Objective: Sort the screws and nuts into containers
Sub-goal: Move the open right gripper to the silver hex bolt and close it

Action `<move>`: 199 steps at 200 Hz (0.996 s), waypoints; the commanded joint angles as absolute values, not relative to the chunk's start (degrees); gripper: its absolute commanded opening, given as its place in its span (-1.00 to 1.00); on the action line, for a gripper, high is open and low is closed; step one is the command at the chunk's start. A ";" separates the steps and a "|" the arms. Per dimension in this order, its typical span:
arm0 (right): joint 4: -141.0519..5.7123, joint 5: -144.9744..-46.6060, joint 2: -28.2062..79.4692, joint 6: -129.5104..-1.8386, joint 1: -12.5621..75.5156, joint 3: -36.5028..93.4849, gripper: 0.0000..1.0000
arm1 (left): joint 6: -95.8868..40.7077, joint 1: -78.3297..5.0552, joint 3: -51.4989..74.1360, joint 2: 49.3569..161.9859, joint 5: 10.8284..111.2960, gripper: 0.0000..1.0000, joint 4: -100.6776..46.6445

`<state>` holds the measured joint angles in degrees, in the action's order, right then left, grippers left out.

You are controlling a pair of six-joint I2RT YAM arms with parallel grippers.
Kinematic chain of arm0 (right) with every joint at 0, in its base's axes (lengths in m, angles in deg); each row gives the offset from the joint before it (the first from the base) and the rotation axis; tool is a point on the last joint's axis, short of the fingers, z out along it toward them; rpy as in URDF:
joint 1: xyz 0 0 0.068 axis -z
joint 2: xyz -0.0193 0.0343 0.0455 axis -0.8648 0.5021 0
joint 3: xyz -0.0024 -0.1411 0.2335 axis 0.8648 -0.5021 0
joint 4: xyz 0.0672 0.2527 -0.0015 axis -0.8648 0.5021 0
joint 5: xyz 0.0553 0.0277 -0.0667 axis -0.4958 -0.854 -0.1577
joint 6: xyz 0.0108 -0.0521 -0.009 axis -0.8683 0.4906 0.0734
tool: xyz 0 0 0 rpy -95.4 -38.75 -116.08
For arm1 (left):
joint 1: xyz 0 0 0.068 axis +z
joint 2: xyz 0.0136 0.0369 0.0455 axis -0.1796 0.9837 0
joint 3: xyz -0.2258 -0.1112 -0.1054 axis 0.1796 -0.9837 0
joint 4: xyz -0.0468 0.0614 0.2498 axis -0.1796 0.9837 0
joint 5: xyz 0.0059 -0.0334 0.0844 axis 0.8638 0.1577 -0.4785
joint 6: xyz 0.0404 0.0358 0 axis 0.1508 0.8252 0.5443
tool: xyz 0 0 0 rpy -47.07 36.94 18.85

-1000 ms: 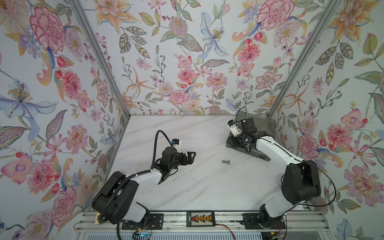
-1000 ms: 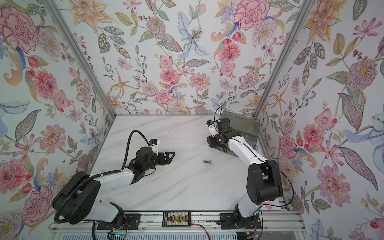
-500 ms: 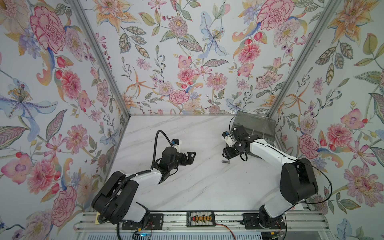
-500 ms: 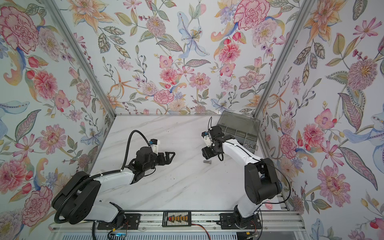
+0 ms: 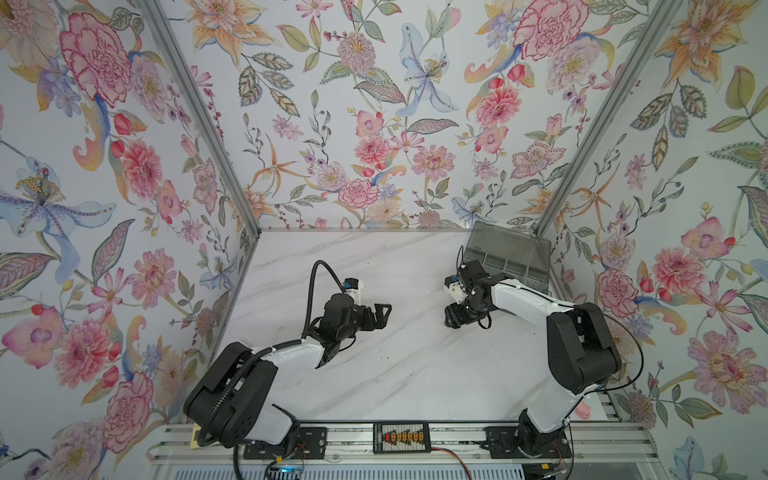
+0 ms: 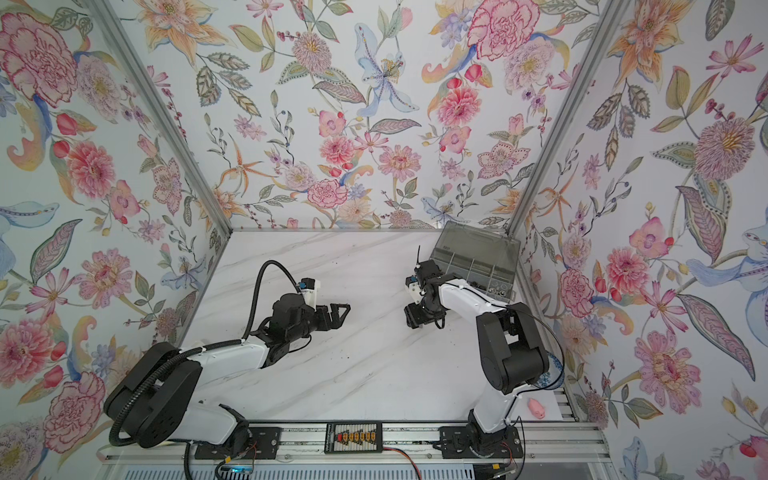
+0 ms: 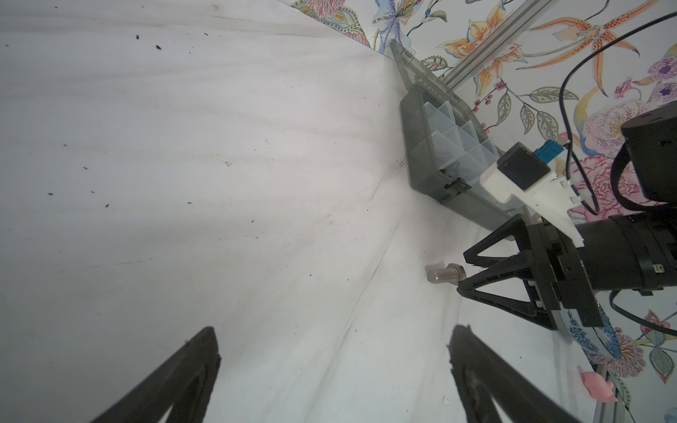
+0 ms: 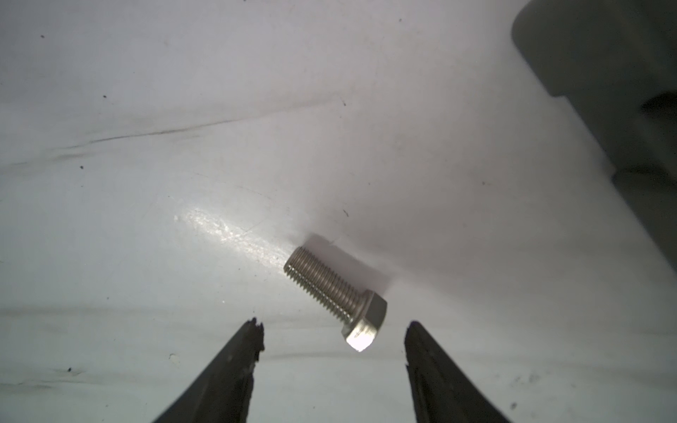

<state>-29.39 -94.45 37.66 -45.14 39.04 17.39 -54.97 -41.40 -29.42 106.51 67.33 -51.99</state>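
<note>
**Right Arm Repositioned from Organiser Box to the Loose Bolt**

Change of state. A second ago the right gripper [image 7: 462,273] hung over the organiser box [image 5: 509,253]; it has since swung off the box and dropped to the marble tabletop [image 5: 399,374] just beside the box's front wall. Its jaws stand apart and grasp nothing. The silver hex-head bolt [image 8: 335,296] lies on its side on the tabletop, a short way out from the box's front wall, head already between the fingertips. In the top views the gripper hides the bolt.

Meaning for the task. This appears to be the approach to a pickup. Several pieces show in a box compartment [image 6: 492,286] in a top view, and no other loose hardware is visible on the tabletop, so the sort is likely near its end.

The left gripper [image 5: 380,313] hovers well away from the box, jaws spread, empty, unmoved.

Materials and shapes.
- Bolt: bright metal, fine even threads, six-sided head. The round shaft may roll if nudged.
- Tabletop: glossy white marble pattern with grey veins and scattered dark specks.
- Box: translucent smoky-grey plastic, clear dividers, lid tilted up at the back.
- Gripper fingers: black, open triangular frames with roughened tips.
</note>
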 commanded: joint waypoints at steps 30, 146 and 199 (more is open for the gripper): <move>-31.75 -99.68 36.31 -47.27 41.40 16.32 0.31 | -47.22 -44.42 -22.74 108.79 67.81 0.99 -49.59; -31.60 -96.35 40.41 -41.90 40.00 17.88 0.27 | -47.89 -44.98 -21.76 110.06 69.51 0.99 -50.09; -30.79 -94.27 43.55 -40.26 39.16 20.32 0.26 | -48.56 -44.97 -22.01 110.44 69.60 0.99 -50.00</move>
<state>-31.82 -96.22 42.14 -41.93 39.67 18.53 -48.87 -44.50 -22.42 109.79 68.75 -50.28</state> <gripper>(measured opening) 0.634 0.994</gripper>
